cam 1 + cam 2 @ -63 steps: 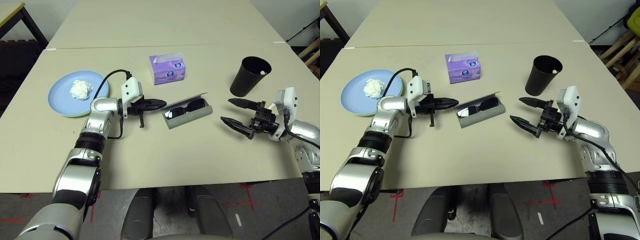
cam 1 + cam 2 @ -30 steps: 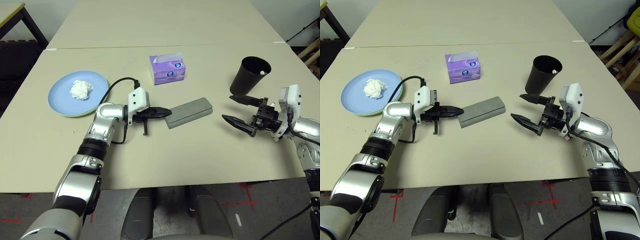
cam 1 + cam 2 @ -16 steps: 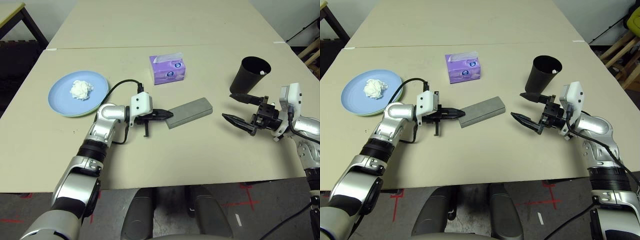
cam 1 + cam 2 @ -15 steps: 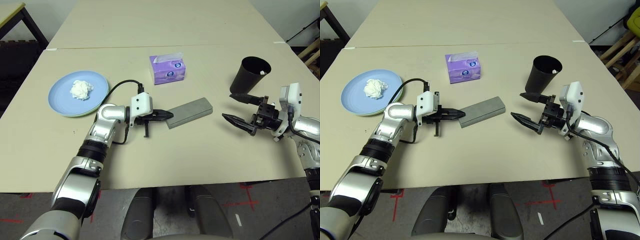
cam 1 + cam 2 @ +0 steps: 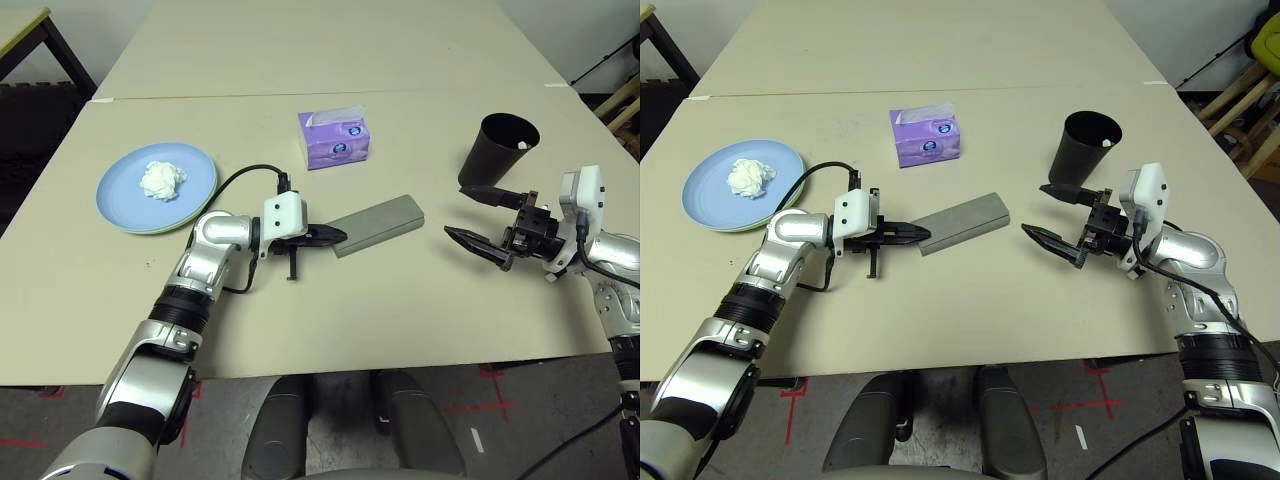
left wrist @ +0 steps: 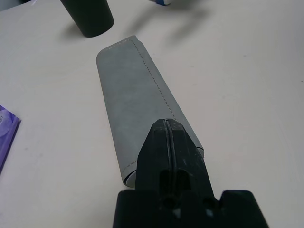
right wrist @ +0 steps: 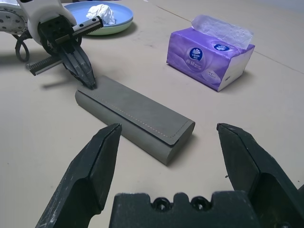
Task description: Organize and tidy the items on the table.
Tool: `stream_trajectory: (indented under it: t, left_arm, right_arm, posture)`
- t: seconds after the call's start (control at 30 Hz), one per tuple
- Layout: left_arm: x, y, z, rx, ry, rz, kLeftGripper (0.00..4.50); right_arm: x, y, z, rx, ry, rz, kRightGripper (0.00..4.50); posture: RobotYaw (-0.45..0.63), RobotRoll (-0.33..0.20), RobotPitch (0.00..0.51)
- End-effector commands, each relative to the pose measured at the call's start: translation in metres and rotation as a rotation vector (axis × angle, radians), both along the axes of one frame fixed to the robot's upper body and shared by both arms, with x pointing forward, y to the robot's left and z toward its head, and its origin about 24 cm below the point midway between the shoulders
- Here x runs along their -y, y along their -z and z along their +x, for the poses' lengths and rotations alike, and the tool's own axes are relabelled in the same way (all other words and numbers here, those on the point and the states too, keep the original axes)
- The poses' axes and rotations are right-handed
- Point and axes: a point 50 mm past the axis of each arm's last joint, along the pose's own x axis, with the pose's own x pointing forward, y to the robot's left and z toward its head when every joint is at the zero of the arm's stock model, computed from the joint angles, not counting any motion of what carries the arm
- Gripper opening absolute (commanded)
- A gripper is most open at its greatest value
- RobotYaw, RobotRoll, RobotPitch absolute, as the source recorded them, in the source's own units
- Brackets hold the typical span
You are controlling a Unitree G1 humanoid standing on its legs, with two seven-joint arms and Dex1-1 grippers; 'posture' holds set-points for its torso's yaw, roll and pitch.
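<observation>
my left claw (image 5: 338, 236) has its fingers pressed together, tips resting on the near-left end of the case (image 5: 378, 225). the case is closed and lies flat on the bench (image 5: 330, 320), angled so its far end points toward the cup (image 5: 496, 152). my right claw (image 5: 468, 213) sits to the right of the case, clear of it, fingers spread wide and holding nothing, one finger up near the base of the cup. the cup stands upright near the right edge of the bench, with something small and white at its rim; i can't tell what it is. beyond the case sits a purple tissue box (image 5: 334, 138). out on the left, well apart from both claws, the blue plate (image 5: 156, 186) sits on a green plate whose edge just peeks out beneath it, and the tissue wad (image 5: 162, 179) lies on top.
</observation>
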Motion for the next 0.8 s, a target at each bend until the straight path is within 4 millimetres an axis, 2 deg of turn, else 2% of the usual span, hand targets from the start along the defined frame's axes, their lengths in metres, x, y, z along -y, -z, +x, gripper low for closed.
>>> stream_trajectory:
  t: [0.03,0.4,0.8]
  left_arm:
    - [-0.002,0.014,-0.002,-0.057,-0.004,0.055,0.07]
    - [0.006,-0.023,0.005,-0.053,0.008,-0.215,0.07]
    - [0.018,-0.04,0.001,-0.022,0.064,-0.244,0.07]
  right_arm:
    - [0.003,0.0,-0.002,0.005,0.009,-0.011,4.5]
    - [0.003,0.002,-0.002,-0.003,0.001,-0.014,4.5]
    - [0.003,0.002,-0.001,-0.005,-0.004,-0.018,4.5]
  posture:
    - [0.02,0.0,0.174]
    - [0.03,0.0,0.171]
    - [0.03,0.0,0.164]
